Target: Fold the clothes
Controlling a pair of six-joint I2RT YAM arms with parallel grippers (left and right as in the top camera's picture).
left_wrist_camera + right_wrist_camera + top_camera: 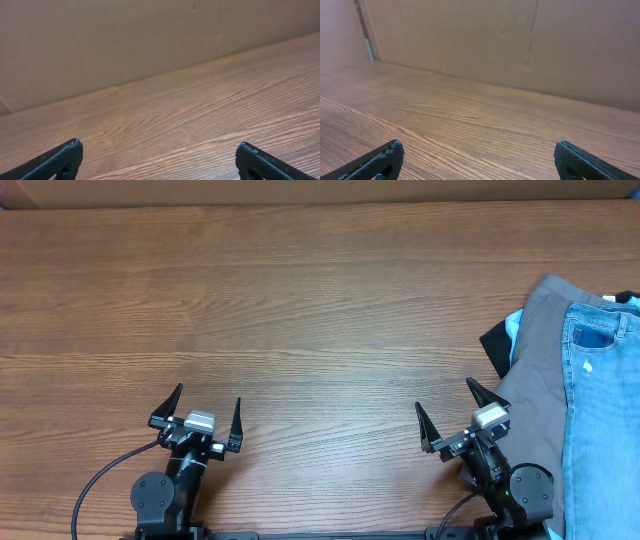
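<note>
1. The left gripper (209,394) is moving, jaws spread, holding nothing.
2. The right gripper (443,393) is still, jaws spread (empty too).
3. The jeans (600,410) are lying on grey trousers (535,350) at the right edge of the table (300,310).

I'm looking down at the clothes (552,412), heaped at the right edge of the table (300,330). On top lie the light-blue denim jeans (605,420), flat, with the waistband at the far end and a stitched pocket showing, and they run out of frame. Beneath them the grey trousers (535,370) spread leftward. A black piece (497,345) and a pale-blue piece (514,328) peek out at the pile's left edge.
</note>
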